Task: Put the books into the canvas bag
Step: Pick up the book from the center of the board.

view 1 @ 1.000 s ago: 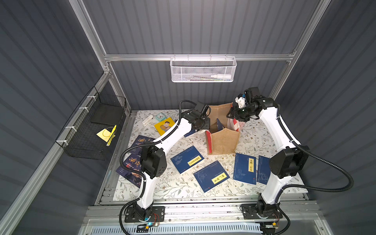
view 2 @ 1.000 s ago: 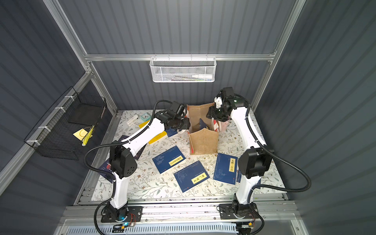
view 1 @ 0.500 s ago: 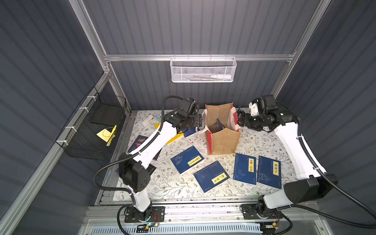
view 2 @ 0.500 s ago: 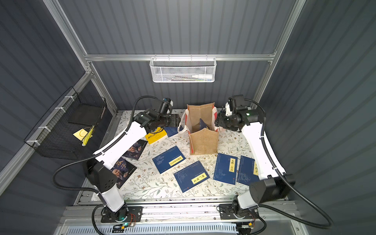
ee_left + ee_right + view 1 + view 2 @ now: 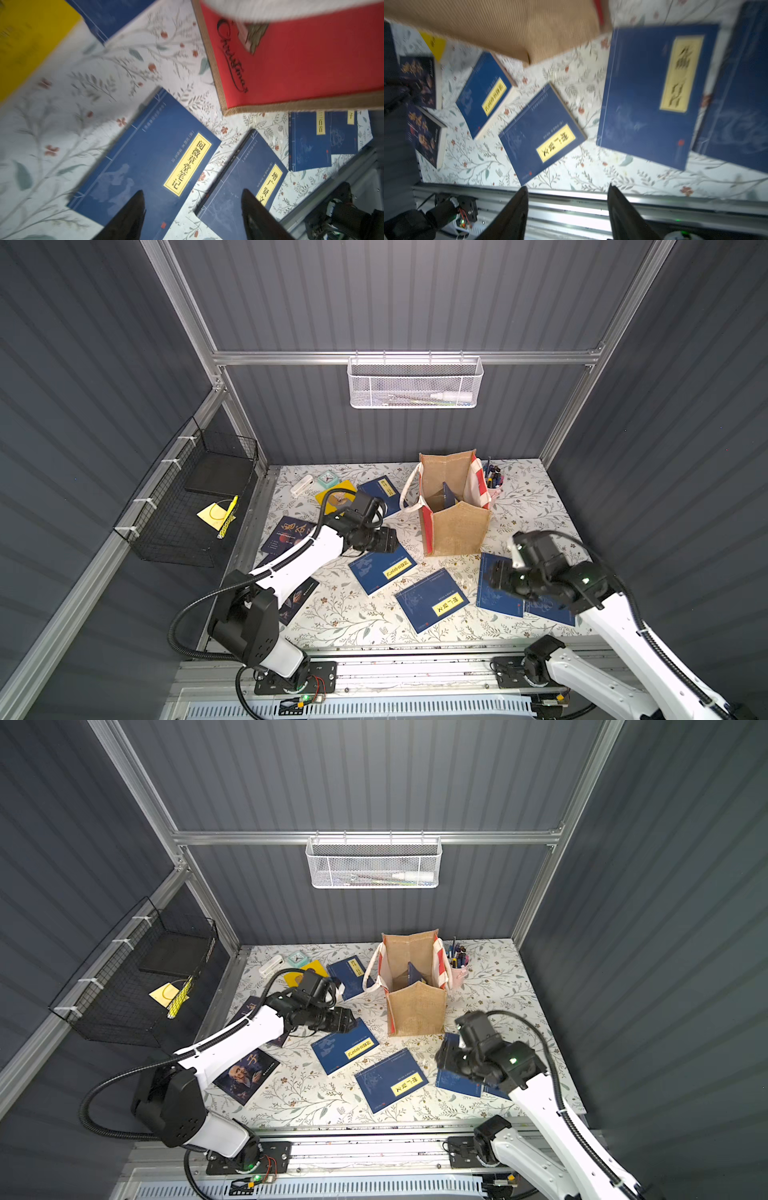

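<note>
Burlap canvas bag (image 5: 455, 531) stood upright mid-table on floral cloth (image 5: 532, 506), mouth open, one upright blue book (image 5: 449, 494) on edge inside. L gripper (image 5: 390, 541) hung over far edge of labelled blue book (image 5: 382, 572); jaws spread, nothing between. R gripper (image 5: 492, 577) was over right-hand blue book (image 5: 498, 608); jaws apart, empty. Others lay flat: front blue book (image 5: 432, 600), rear blue book (image 5: 381, 492) + yellow book (image 5: 328, 497) at back, navy book (image 5: 286, 533) at left.
</note>
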`<action>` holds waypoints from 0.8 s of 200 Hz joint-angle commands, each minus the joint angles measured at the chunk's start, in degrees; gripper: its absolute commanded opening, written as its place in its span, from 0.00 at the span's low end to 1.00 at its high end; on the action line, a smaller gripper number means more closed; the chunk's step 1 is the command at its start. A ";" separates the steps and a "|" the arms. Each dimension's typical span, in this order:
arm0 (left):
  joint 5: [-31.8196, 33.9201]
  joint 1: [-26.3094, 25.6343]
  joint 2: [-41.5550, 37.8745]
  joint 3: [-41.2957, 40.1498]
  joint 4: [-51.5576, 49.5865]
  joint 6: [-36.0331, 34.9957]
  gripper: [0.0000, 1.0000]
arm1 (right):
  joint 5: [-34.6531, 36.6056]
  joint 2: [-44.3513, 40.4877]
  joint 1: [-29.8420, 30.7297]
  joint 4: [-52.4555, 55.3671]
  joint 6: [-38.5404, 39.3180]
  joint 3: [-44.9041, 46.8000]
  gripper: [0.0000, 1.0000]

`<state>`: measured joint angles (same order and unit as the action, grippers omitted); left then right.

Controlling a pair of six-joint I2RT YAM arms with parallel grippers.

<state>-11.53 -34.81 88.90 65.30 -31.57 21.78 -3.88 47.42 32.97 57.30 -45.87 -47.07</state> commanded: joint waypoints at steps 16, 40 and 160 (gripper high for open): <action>-4.55 -5.77 4.06 -3.73 6.06 2.28 0.70 | 3.31 5.68 18.44 -15.23 -17.59 9.85 0.63; -3.97 -9.15 7.28 -3.68 7.51 3.40 0.69 | 2.84 17.06 22.87 -17.66 -17.34 6.68 0.69; -4.82 -11.42 14.72 -7.46 13.94 5.61 0.69 | -0.91 26.88 19.95 -30.53 -17.22 14.89 0.76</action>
<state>-15.62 -45.82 101.38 58.98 -18.26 26.39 -3.05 72.73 54.76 30.92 -62.61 -34.09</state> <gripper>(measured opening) 0.688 0.767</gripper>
